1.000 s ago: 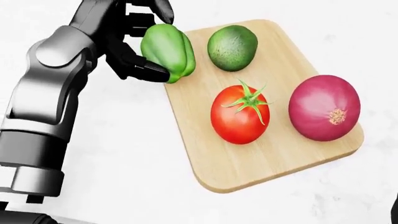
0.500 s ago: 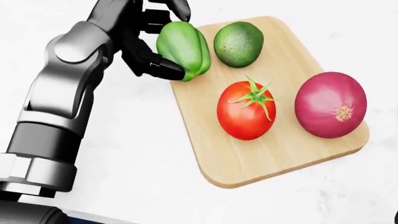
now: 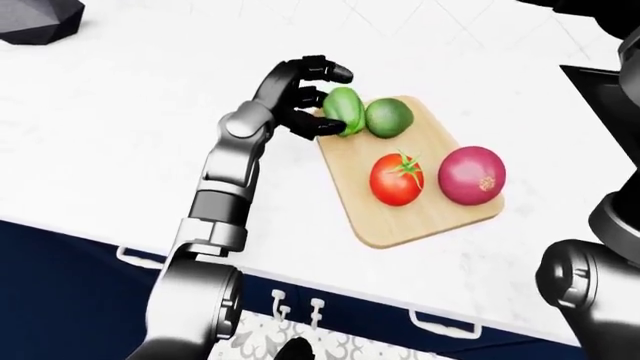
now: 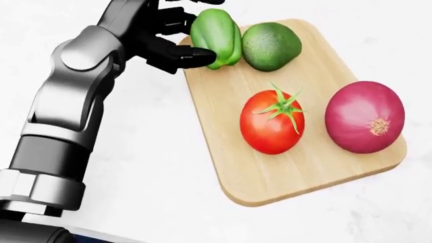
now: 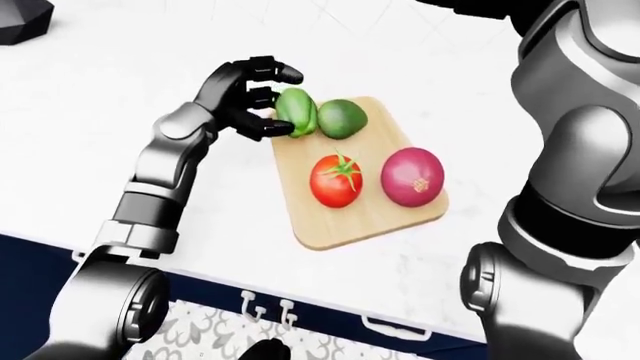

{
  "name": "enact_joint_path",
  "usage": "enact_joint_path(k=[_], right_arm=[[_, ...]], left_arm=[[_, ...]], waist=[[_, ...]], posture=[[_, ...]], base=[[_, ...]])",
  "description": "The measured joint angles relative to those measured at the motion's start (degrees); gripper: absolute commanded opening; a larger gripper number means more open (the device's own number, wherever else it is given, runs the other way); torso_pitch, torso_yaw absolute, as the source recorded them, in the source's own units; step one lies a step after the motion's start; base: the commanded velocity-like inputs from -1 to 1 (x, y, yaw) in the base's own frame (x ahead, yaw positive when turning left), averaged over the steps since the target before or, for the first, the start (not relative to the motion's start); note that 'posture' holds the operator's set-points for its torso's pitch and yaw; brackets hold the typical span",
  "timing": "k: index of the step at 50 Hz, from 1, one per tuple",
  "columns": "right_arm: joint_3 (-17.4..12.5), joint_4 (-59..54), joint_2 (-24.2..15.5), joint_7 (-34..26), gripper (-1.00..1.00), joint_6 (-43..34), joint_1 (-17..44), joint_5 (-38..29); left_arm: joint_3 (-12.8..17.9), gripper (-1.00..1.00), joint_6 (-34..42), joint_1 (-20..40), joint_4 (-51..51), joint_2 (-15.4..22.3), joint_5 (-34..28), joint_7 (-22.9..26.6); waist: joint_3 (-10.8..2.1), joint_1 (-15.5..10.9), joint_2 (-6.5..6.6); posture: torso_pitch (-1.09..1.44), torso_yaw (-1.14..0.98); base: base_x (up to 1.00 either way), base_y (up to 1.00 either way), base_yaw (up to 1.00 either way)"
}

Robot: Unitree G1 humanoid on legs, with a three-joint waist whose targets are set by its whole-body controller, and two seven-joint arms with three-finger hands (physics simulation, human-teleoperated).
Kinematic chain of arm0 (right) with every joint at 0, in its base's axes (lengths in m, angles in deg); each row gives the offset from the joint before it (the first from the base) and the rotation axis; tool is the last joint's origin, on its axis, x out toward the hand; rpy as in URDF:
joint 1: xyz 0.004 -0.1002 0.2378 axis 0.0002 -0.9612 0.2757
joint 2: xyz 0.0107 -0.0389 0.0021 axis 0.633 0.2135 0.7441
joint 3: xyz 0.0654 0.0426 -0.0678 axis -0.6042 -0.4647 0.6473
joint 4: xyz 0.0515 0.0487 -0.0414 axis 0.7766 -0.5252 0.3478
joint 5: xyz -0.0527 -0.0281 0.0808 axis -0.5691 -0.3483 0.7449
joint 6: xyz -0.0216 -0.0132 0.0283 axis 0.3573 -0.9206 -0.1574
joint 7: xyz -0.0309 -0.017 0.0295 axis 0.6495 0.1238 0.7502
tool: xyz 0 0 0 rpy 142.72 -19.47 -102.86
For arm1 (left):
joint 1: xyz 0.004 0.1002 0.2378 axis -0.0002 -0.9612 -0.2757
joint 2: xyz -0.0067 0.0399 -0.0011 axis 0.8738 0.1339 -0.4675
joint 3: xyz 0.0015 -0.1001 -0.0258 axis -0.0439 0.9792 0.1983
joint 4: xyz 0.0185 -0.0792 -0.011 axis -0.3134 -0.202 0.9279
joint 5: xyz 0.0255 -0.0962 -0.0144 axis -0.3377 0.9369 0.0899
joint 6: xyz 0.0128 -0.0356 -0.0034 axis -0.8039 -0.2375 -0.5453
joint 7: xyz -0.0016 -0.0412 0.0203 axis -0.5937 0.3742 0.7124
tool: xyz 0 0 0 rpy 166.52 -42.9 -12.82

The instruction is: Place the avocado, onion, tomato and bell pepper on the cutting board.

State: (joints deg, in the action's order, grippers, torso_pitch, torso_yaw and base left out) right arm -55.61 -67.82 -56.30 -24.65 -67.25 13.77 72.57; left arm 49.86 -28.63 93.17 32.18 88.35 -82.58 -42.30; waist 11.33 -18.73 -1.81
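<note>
3 of the 4 items already lie on the cutting board [image 4: 297,167], and the head view shows the 4th arriving: compared with 1 s ago, the bell pepper [image 4: 216,36] has travelled from the board's left edge to a spot over its upper-left corner, now touching or just beside the avocado [image 4: 271,45]. The left hand [image 4: 177,38] grips the pepper, dark fingers [image 4: 192,54] wrapped under and behind it. Whether the pepper rests on the wood or hangs just above it, I cannot tell. The tomato [image 4: 272,125] and onion [image 4: 365,116] sit apart in the lower half, undisturbed.

In the left-eye view, the left arm reaches across the white counter [image 3: 140,135] to the board's top-left corner, the pepper pressed against the avocado's left side.

In the right-eye view, the right arm [image 5: 580,172] fills the right edge; its hand is out of sight.

Judging from this, the task is nearly done: the hand needs to lower if necessary, release, and withdraw without nudging the avocado.
</note>
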Motion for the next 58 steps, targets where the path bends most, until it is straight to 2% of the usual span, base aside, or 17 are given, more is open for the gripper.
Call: enact_joint_path(k=[1,3,8,13,14,15,16,25,31,35,44,49,58], right_arm=[[-0.1,0.0,-0.1,0.1,1.00,-0.1,0.1,0.1],[0.0,-0.2,-0.2,0.2,1.00,-0.1,0.5,0.2],[0.3,0.0,-0.2,0.4,1.00,0.1,0.4,0.4],[-0.2,0.7,-0.5,0.7,1.00,-0.5,0.0,1.1],[-0.2,0.6,-0.6,0.7,1.00,-0.4,0.0,1.1],[-0.2,0.5,-0.5,0.8,1.00,-0.3,0.0,1.1],[-0.1,0.4,-0.4,0.9,1.00,-0.1,-0.1,1.0],[2.1,-3.0,1.7,0.2,1.00,2.7,0.1,-1.2],[1.2,-1.9,1.5,-0.3,1.00,2.1,0.2,-1.6],[0.9,-1.9,1.0,-0.5,1.00,1.8,0.5,-1.6],[1.0,-1.8,1.0,-0.4,1.00,1.8,0.3,-1.6],[1.0,-0.3,0.6,-1.0,1.00,2.2,-1.6,-2.0],[-1.6,3.0,-1.7,-1.7,1.00,0.8,-4.6,-1.6]], left_arm=[[0.0,0.23,0.0,0.0,0.1,0.0,0.1,0.1],[0.1,0.22,0.1,0.2,0.2,0.1,0.1,0.1],[0.1,0.50,0.3,0.1,1.0,-0.1,0.3,0.1],[-0.1,0.64,0.4,-0.4,1.1,-0.2,0.3,0.3],[-0.1,0.76,0.5,-0.5,1.1,-0.2,0.2,0.3],[-0.1,0.78,0.6,-0.4,1.0,-0.2,0.2,0.4],[0.0,0.99,0.6,-0.3,0.8,-0.1,0.2,0.4],[1.2,1.00,0.8,2.2,0.4,2.4,0.6,0.0],[3.1,1.00,2.5,3.4,2.5,6.0,1.5,-1.6],[4.2,1.00,5.2,3.4,6.6,9.4,2.0,-3.2],[7.4,1.00,15.2,-0.3,22.8,16.6,3.2,-4.8],[8.6,1.00,18.8,-1.9,27.3,19.1,3.9,-5.5],[10.1,1.00,22.1,-3.0,30.0,22.9,4.9,-6.8]], waist=[[-0.01,0.0,0.00],[-0.06,0.0,0.01],[-0.27,-0.1,0.04],[-0.33,-0.1,0.03],[-0.32,-0.1,0.04],[-0.31,-0.1,0.03],[-0.29,-0.1,0.02],[-0.14,0.2,0.24],[-0.01,0.3,0.43],[0.02,0.5,0.61],[-0.05,0.9,1.34],[-0.03,0.8,1.58],[0.24,0.9,1.54]], posture=[[0.22,0.23],[0.22,0.23],[0.22,0.23],[0.22,0.23],[0.22,0.23],[0.22,0.23],[0.22,0.23],[0.22,0.23],[0.22,0.23],[0.22,0.23],[0.22,0.23],[0.22,0.23],[0.22,0.23]], base=[[0.00,0.00,0.00],[0.00,0.00,0.00],[0.00,0.00,0.00],[0.00,0.00,0.00],[0.00,0.00,0.00],[0.00,0.00,0.00],[0.00,0.00,0.00],[0.00,0.00,0.00],[0.00,0.00,0.00],[0.00,0.00,0.00],[0.00,0.00,0.00],[0.00,0.00,0.00],[0.00,0.00,0.00]])
